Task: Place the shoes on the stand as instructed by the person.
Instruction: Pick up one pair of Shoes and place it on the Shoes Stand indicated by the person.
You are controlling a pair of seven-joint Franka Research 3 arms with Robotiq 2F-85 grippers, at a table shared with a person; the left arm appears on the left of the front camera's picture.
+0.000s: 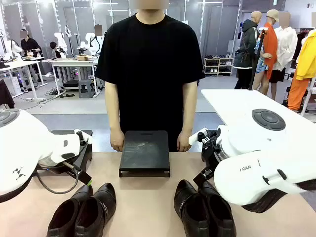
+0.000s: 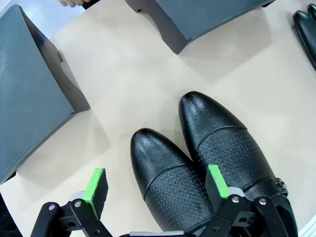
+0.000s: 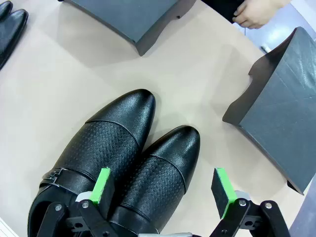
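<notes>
Two pairs of glossy black shoes lie near the table's front edge, one pair at the left [image 1: 84, 212] and one at the right [image 1: 202, 207]. A dark stand [image 1: 144, 150] sits mid-table in front of the person [image 1: 148, 64], whose hands [image 1: 117, 143] rest at the far edge. My left gripper [image 1: 83, 177] hangs open just above the left pair. In the left wrist view its green pads [image 2: 96, 190] straddle one shoe [image 2: 168, 177] without touching it. My right gripper [image 3: 163, 187] is open above the right pair [image 3: 108, 143].
A second dark stand [image 2: 29, 94] stands behind the left pair, and a third [image 3: 281, 108] behind the right pair. Bare tabletop [image 1: 143, 197] lies between the two pairs. A white table [image 1: 237, 103] stands beyond at the right.
</notes>
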